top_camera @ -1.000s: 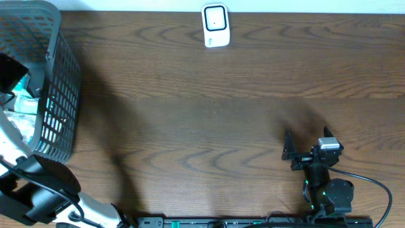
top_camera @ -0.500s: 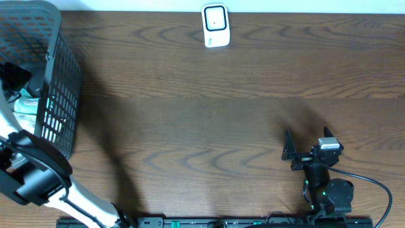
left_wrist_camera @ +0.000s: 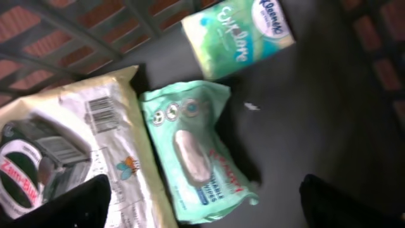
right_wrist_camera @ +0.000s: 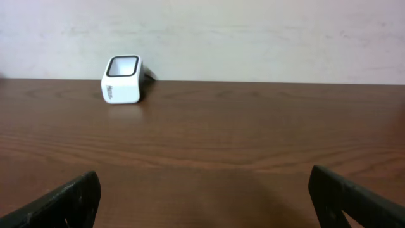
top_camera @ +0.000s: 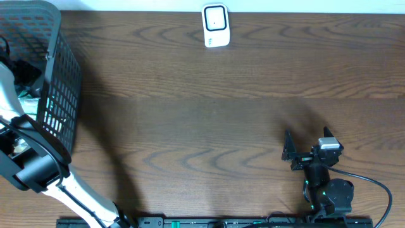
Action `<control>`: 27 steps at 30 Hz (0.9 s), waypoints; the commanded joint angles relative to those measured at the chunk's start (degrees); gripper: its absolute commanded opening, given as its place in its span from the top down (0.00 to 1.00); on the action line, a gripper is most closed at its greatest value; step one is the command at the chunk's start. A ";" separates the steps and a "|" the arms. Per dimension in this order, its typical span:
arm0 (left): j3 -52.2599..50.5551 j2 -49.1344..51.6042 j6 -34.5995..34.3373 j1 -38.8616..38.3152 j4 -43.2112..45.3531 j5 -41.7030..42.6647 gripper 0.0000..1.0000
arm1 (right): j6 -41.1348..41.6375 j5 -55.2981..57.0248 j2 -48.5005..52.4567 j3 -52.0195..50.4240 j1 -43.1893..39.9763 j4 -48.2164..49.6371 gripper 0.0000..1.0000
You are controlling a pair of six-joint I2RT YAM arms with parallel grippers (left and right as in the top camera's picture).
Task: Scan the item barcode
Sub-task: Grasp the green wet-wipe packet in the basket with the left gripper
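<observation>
Left gripper point(left_wrist_camera: 204, 204) and right gripper point(right_wrist_camera: 202, 196) both have jaws wide apart

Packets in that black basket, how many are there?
3 in the left wrist view: a white packet with a barcode at the left, a green wipes packet beside it, and a pale green tissue pack at the top. Others may lie out of view.

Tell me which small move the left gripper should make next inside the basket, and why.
Probably lower the left gripper onto the green wipes pack and close on it. Its jaws stand open and empty above the basket floor, the pack lies nearly centred between the fingers, and no item is at the scanner yet.
</observation>
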 commanded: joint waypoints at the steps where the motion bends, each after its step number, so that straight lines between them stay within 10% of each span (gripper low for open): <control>1: -0.42 0.46 0.61 -0.04 0.17 -0.68 0.12 | 0.83 0.22 -0.37 -0.17 0.22 -0.20 0.00; 27: -1.25 9.11 -1.36 0.17 1.44 1.97 0.12 | 0.83 0.22 -0.37 -0.17 0.22 -0.17 0.01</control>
